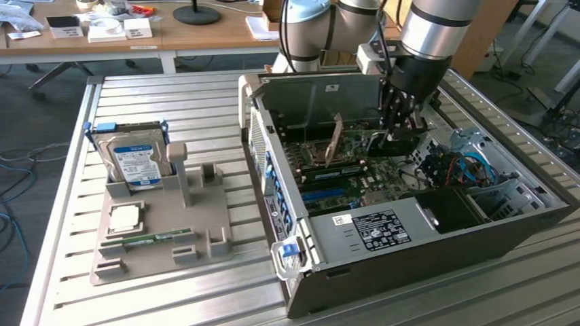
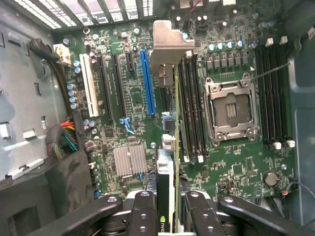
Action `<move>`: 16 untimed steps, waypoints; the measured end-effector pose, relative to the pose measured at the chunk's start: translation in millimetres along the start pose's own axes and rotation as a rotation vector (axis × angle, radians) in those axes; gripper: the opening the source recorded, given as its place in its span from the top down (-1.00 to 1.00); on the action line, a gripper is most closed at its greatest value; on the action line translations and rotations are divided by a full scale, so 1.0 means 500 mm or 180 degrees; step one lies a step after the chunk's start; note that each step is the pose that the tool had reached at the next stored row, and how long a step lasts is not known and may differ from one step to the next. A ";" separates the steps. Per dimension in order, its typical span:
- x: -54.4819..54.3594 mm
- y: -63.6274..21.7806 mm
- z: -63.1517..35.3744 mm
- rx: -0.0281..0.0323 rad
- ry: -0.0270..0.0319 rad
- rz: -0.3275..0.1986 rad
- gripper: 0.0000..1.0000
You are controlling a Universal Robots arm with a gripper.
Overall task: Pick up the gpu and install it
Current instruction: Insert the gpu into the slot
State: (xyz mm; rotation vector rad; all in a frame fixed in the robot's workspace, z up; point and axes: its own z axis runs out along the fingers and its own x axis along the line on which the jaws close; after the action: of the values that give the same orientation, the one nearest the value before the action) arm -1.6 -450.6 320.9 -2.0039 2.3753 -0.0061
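Gripping the gpu [image 2: 175, 142] by its two flat faces, the end effector [image 2: 172, 219] has its fingers [image 2: 142, 211] closed on the card from either side. The wrist view looks straight along the card's thin upper edge toward the silver end bracket. Held this way, the card stands on edge, square to the motherboard [image 2: 133, 98], which is the attitude a slot demands, and its lower connector edge is free of the fingers.

The gpu sits inside the open computer case [image 1: 408, 272], over the row of expansion slots. It is just beside the long blue slot [image 2: 143, 78], between that slot and the empty CPU socket [image 2: 231, 110]. Its bracket points toward the vented rear wall of the case. I cannot tell whether the connector edge has met a slot. The bracket looms large against the board, so I judge that the card is not fully seated.

In the exterior view the arm comes in from the far side and drops almost vertically, wrist pointing straight down into the case.

Well apart, toward the exterior view's left, a grey fixture [image 1: 154, 251] on the slatted tabletop [image 1: 181, 102] holds a hard drive [image 1: 136, 159], a processor chip [image 1: 125, 217] and a memory stick [image 1: 149, 239].
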 end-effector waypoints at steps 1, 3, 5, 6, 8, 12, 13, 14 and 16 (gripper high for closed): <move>0.000 0.002 0.000 0.0000 0.0000 0.0000 0.47; 0.001 0.005 0.001 0.0000 0.0000 0.0000 0.47; 0.001 0.006 0.001 0.0000 0.0000 -0.0001 0.47; 0.001 0.006 0.001 0.0000 0.0000 0.0000 0.47; 0.001 0.008 0.001 0.0000 0.0000 0.0001 0.47; 0.002 0.012 0.001 0.0000 0.0000 0.0000 0.47; 0.002 0.013 0.001 0.0000 0.0000 0.0000 0.47; 0.002 0.014 0.001 0.0000 0.0000 0.0000 0.47; 0.003 0.016 0.001 0.0000 0.0000 0.0000 0.47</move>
State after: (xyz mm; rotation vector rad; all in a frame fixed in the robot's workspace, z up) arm -9.6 -450.6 320.0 -2.0039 2.3753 -0.0061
